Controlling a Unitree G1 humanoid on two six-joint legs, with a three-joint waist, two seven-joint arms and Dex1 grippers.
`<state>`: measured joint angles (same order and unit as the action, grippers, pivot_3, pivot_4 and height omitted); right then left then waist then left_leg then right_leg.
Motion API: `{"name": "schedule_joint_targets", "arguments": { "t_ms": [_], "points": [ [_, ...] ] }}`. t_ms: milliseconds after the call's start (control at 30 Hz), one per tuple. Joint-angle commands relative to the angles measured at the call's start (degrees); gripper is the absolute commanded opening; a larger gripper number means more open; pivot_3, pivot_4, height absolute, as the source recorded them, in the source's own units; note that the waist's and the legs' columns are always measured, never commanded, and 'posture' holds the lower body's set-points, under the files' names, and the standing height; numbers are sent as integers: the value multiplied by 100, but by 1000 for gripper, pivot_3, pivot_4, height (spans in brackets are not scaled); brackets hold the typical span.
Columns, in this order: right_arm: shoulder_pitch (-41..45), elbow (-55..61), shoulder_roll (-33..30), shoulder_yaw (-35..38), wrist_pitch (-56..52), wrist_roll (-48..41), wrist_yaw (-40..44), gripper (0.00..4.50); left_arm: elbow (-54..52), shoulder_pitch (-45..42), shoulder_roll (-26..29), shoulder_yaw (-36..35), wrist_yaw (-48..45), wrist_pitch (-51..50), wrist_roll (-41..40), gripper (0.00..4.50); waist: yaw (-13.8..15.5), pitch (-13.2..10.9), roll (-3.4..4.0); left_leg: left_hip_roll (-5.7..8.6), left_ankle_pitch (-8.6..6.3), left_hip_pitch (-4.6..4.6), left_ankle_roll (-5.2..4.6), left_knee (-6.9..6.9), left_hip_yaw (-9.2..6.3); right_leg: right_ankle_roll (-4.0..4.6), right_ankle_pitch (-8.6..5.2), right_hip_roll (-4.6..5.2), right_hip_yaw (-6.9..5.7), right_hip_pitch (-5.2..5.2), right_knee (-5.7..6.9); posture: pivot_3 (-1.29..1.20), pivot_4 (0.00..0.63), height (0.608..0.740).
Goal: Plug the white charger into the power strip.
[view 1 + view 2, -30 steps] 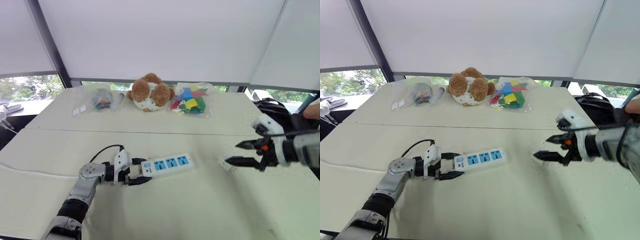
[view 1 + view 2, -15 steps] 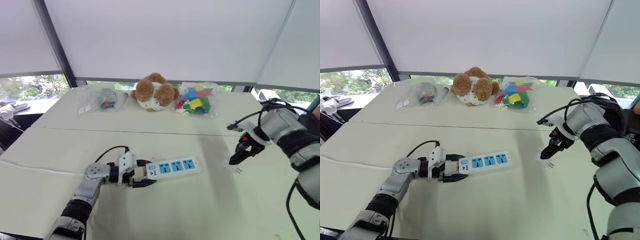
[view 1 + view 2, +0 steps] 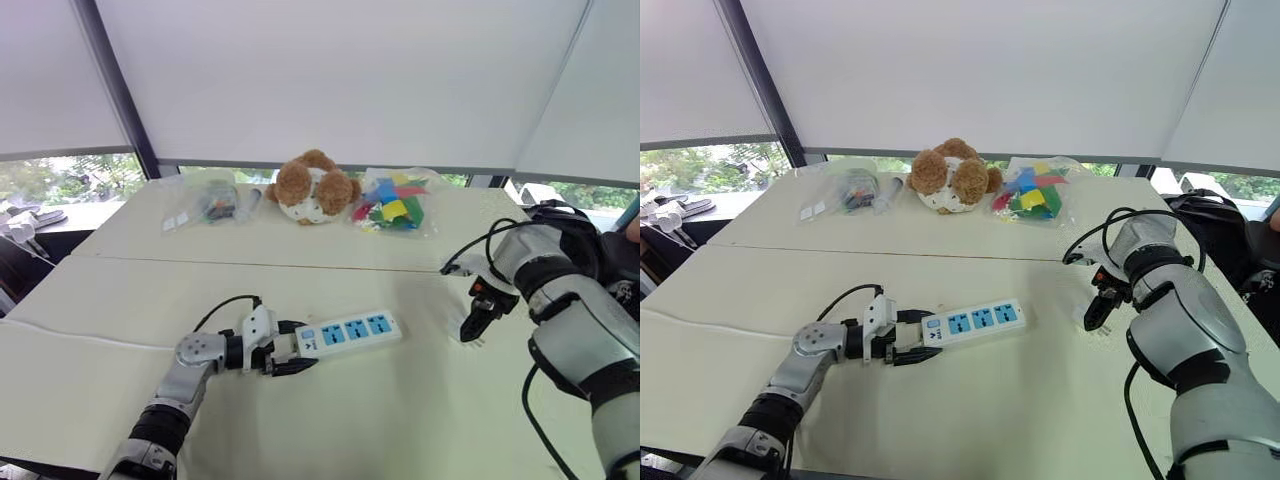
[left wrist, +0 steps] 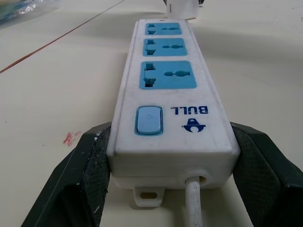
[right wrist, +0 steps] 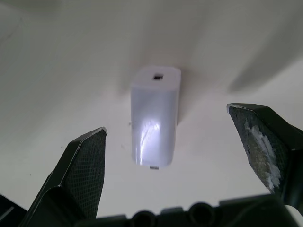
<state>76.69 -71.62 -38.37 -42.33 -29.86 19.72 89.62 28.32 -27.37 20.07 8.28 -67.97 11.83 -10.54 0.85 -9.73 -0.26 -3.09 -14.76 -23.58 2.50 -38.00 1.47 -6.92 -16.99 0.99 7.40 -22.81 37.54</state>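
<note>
Cream table, far edge: bag of coloured blocks; nearer, white charger.

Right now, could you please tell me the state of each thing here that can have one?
power strip: flat on the table, all three sockets empty.
charger: lying on the table, unplugged, not gripped.
left gripper: shut on the power strip at its cord end.
right gripper: open, straddling the charger.

Cream tables under drawn blinds
Greenery shows through the window strip beneath; a dark post divides the blinds.
</note>
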Motion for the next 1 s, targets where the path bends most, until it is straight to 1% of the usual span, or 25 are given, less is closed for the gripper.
{"name": "schedule_joint_targets", "arguments": {
  "t_ms": [33, 133, 167, 233, 367, 400, 533, 633, 767, 833, 900, 933, 1000],
  "points": [
    [227, -179, 138, 205, 80, 217, -138, 4500, 148, 224, -206, 460, 71, -77, 358, 2984, -2, 3, 5, 3, 0, 0, 0, 0, -1, 0, 0, 3, 0, 2, 0, 0, 150, 739],
    [182, -287, 231, 294, 201, 369, -327, 4500, 75, 313, -216, 453, 132, -98, 350, 2984, 3, 5, 9, 13, 0, 1, 0, -1, -4, -1, 0, 12, 0, 7, 0, 0, 150, 739],
    [174, -315, 246, 299, 248, 425, -345, 3957, 17, 357, -210, 454, 151, -118, 345, 2984, 2, 5, 9, 16, 0, 1, 0, -2, -4, -1, 0, 15, 0, 8, 0, 0, 150, 739],
    [173, -371, 296, 358, 232, 486, -356, 3215, -75, 432, -197, 462, 187, -150, 341, 2984, -5, 6, 10, 21, 0, 0, 0, -2, -4, -1, 0, 20, 0, 9, -1, 0, 150, 739],
    [174, -423, 404, 475, 218, 578, -301, 1072, -314, 536, -163, 486, 249, -295, 310, 2984, -18, 11, 18, 22, -1, 1, -1, -2, -4, -3, -1, 21, 0, 9, -1, 0, 150, 739],
    [180, -420, 422, 495, 246, 602, -273, 714, -356, 546, -151, 492, 260, -327, 308, 2984, -18, 12, 18, 22, -1, 1, -2, -2, -4, -3, -1, 21, 0, 9, -1, 0, 150, 739],
    [218, -393, 459, 731, 212, 579, -458, 723, -323, 483, -120, 491, 244, -377, 315, 2984, -29, 12, 18, 22, -3, 2, -4, -2, -4, -5, -2, 20, 0, 10, -1, 0, 150, 739],
    [257, -228, 236, 1037, 548, 432, -447, 723, -191, 351, -68, 547, 41, -353, 330, 2984, -21, 12, 19, 22, -3, 3, -4, -2, -4, -5, -2, 20, 0, 11, -1, 0, 150, 739],
    [206, 225, -111, 2240, 1125, -524, -501, 723, 101, -22, 86, 660, -623, -338, 309, 2984, -17, 11, 18, 23, -3, 2, -5, -1, -4, -6, -2, 20, 0, 12, -4, 0, 150, 739],
    [-169, 762, -309, 2992, 1635, -1203, -393, 723, 412, -356, 152, 751, -1044, -286, 322, 2984, -27, 11, 18, 23, -5, 2, -8, 3, -6, -8, -3, 19, -1, 13, -9, 0, 150, 739],
    [-778, 1429, -413, 3520, 2070, -1663, -551, 723, 766, -694, 167, 856, -1447, -215, 356, 2984, -12, 13, 12, 22, -11, 3, -17, 5, -12, -17, -7, 17, -4, 19, -15, 0, 150, 739],
    [-1124, 1843, -393, 3711, 2101, -1850, -630, 723, 973, -842, 163, 896, -1599, -133, 400, 2984, -15, 17, 6, 22, -13, 3, -20, 5, -22, -22, -10, 15, -9, 27, -22, 0, 150, 739],
    [-2186, 3224, -308, 4200, 1793, -2571, -489, 723, 1463, -1206, 109, 1033, -1912, 90, 559, 2984, -5, 21, -1, 21, -19, 4, -31, 7, -32, -28, -14, 11, -13, 38, -29, 0, 150, 739]
  ]
}}
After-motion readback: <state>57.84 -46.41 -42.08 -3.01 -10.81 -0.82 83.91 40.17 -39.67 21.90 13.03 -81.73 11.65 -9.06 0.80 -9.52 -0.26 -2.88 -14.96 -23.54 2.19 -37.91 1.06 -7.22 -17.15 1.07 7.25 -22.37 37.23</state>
